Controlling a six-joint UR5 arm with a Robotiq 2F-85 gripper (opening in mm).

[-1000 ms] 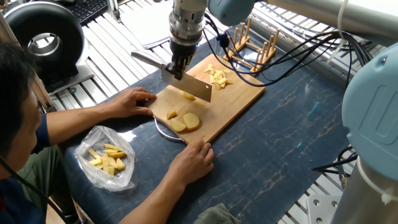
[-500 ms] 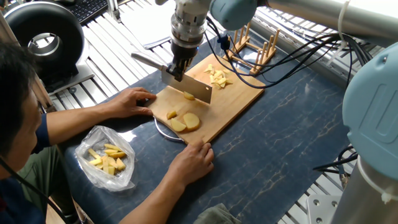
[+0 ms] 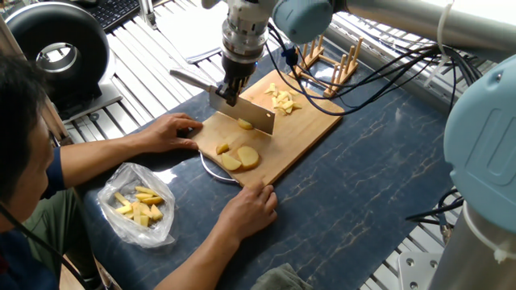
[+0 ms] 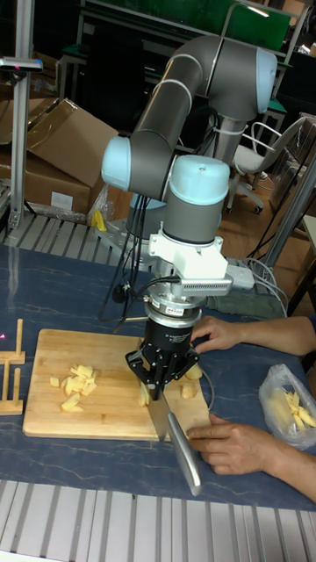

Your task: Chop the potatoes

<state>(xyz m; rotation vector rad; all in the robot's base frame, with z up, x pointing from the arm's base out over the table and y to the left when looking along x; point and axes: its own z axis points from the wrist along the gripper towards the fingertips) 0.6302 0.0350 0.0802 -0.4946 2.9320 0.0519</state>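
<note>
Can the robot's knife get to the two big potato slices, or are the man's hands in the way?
Probably yes. The potato slices lie bare on the cutting board, beside the cleaver; both hands only hold the board's edges.

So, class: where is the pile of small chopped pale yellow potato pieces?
In the fixed view, the chopped potato pile lies at the wooden cutting board's far end, beyond the cleaver.

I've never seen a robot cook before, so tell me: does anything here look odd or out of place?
One thing stands out: a person's hands steady the cutting board right beside the cleaver held in the gripper. A wire-like loop also pokes out from under the board's near edge. The potatoes lie tidily on the board.
</note>
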